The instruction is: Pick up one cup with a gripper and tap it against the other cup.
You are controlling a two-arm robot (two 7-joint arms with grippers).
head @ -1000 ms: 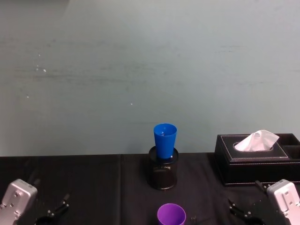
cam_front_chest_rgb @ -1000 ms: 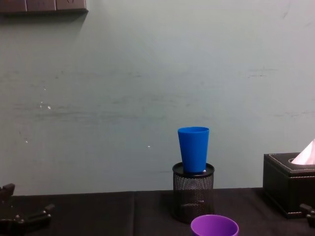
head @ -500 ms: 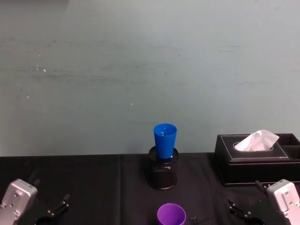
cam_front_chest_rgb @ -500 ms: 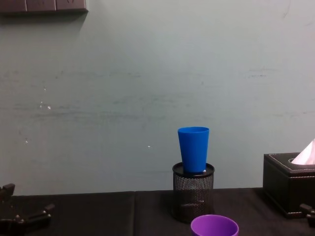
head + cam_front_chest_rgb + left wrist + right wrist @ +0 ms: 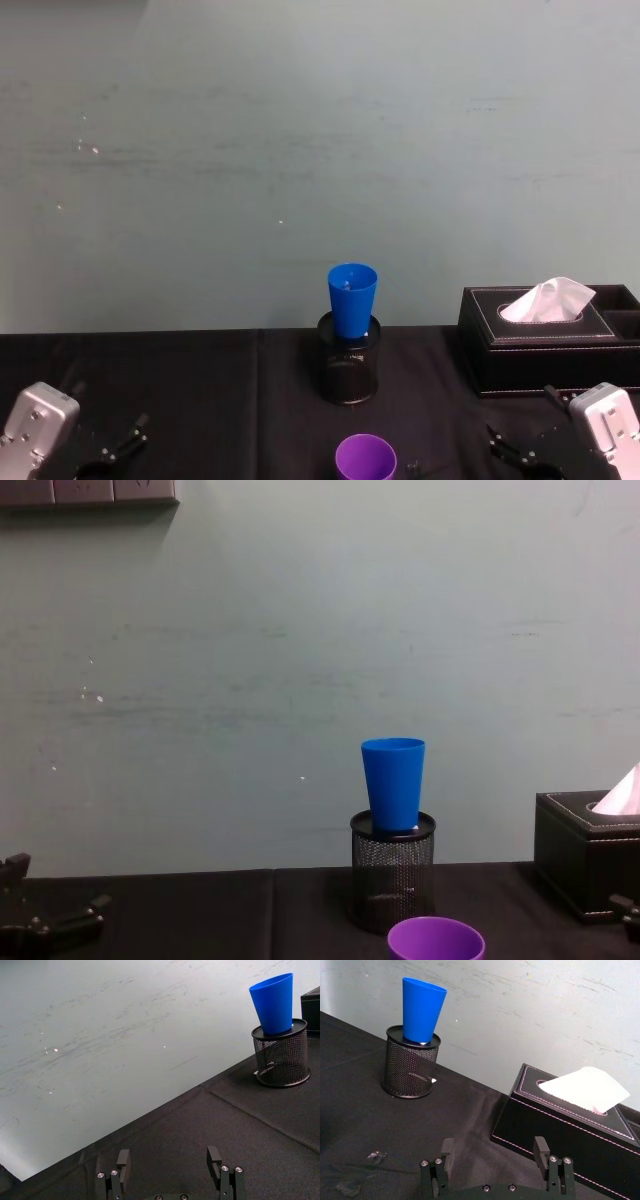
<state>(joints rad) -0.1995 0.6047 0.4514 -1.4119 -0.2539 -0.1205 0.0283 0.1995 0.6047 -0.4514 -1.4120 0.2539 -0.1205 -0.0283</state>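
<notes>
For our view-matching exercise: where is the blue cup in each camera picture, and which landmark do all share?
Head view: blue cup centre, before the wall, behind the purple cup.
Chest view: blue cup right of centre, beyond the purple cup.
Left wrist view: blue cup beside the wall.
Right wrist view: blue cup apart from the tissue box.
Shared landmark: the black mesh holder it stands in.

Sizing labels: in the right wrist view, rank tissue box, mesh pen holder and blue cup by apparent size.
1. tissue box, largest, though nearest the camera.
2. mesh pen holder and blue cup look about alike, so I won't rank them.
</notes>
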